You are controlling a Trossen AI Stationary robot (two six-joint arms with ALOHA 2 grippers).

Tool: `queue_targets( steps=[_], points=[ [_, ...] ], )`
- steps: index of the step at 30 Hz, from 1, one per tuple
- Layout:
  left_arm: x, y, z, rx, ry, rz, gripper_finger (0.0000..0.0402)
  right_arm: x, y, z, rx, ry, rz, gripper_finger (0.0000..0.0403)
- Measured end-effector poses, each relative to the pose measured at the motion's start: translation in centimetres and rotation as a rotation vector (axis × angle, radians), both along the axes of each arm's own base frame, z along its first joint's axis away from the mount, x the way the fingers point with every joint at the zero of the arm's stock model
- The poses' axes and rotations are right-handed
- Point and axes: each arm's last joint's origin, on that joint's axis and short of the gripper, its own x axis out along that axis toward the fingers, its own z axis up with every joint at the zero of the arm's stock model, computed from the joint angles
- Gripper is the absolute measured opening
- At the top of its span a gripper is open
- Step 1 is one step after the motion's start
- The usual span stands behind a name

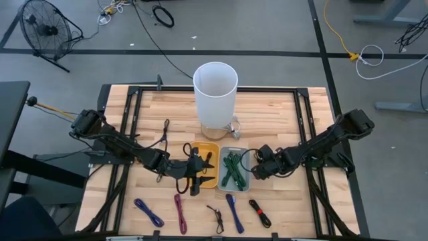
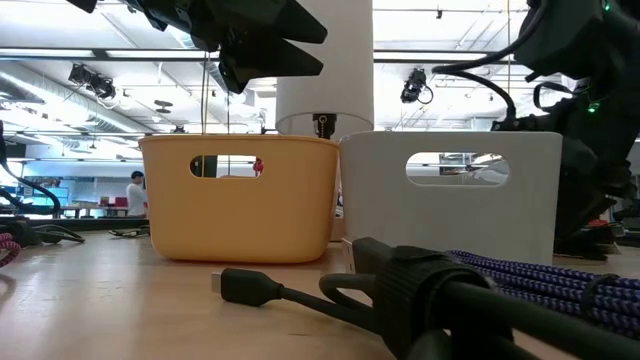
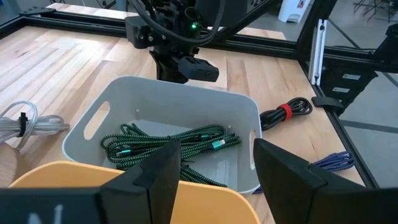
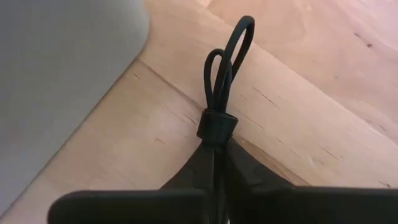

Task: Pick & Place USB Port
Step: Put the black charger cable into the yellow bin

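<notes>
A yellow bin (image 1: 208, 175) and a grey bin (image 1: 246, 182) stand side by side mid-table; green cables (image 3: 168, 144) lie in the grey one. My left gripper (image 3: 214, 171) hovers open over the yellow bin, pointing at the grey bin. My right gripper (image 4: 214, 149) is low beside the grey bin's right wall (image 4: 56, 74), shut on a bundled black cable (image 4: 217, 93). In the high view this gripper (image 1: 257, 167) sits just right of the grey bin. Both bins show in the low view, yellow (image 2: 240, 195) and grey (image 2: 450, 190). My right gripper pinches the black cable bundle between its two fingers just behind the wrap band (image 4: 216, 126). The fingers lie along the bundle, coming from the table's right, and the end loops (image 4: 231, 53) stick out past the fingertips over the wood. Whether the cable touches the table, I cannot tell.
A tall white cylinder (image 1: 215, 94) stands behind the bins with a grey cable (image 1: 234, 126) at its foot. Several bundled cables lie along the near edge: purple (image 1: 148, 213), magenta (image 1: 180, 213), black (image 1: 215, 217), blue (image 1: 233, 211), black with a red tie (image 1: 261, 213).
</notes>
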Motion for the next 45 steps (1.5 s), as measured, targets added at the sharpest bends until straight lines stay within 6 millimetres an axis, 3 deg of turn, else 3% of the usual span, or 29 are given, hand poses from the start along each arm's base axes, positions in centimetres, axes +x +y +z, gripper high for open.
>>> queue_targets(
  steps=[6,10,19,24,29,34,45],
  points=[
    [0.0,0.0,0.0,-0.005,0.000,0.002,0.0209,-1.1,-0.4,2.0,0.015,-0.023,0.021,0.0004],
    [0.0,0.0,0.0,-0.006,-0.001,0.002,0.0209,-1.3,-0.4,5.2,-0.017,-0.161,0.069,0.0002],
    [0.1,-0.1,0.3,-0.020,-0.034,0.001,0.0208,-1.3,0.5,14.9,-0.129,-0.615,0.228,0.0001],
    [0.2,-0.1,0.6,-0.029,-0.062,0.000,0.0208,-0.1,2.8,17.6,-0.177,-0.884,0.416,0.0000],
    [0.3,-0.2,1.1,-0.053,-0.110,-0.016,0.0208,1.3,5.4,18.0,-0.284,-1.029,0.563,0.0000],
    [0.5,-0.5,1.7,-0.078,-0.168,-0.105,0.0209,3.3,7.2,16.5,-0.377,-1.051,0.632,0.0000],
    [0.5,-0.9,3.6,-0.086,-0.351,-0.233,0.0208,5.9,9.0,14.2,-0.483,-1.119,0.643,0.0000]
  ],
)
